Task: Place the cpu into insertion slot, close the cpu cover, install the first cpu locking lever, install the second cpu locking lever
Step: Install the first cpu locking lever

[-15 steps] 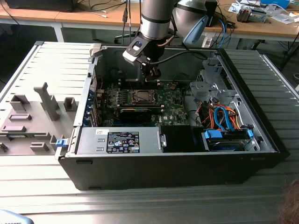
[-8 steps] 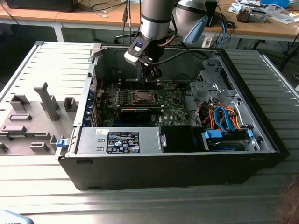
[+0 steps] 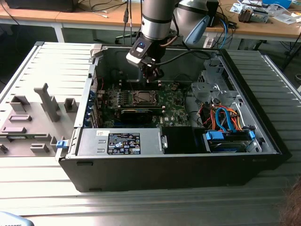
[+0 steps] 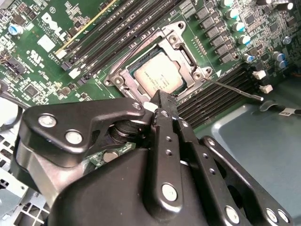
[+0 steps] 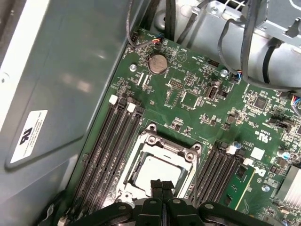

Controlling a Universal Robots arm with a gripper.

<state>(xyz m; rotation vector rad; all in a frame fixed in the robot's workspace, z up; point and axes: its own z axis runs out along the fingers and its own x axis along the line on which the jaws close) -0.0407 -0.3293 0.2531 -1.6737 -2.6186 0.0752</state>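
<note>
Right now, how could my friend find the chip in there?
Look inside the open computer case for the green board. In its middle sits a silvery metal frame. The chip is the flat, pale grey square inside it, unlike the long black slots alongside.

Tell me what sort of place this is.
Probably a robotics or electronics lab: a robot arm reaches into an open computer case on a ribbed metal table, with wooden desks carrying cables behind.
</note>
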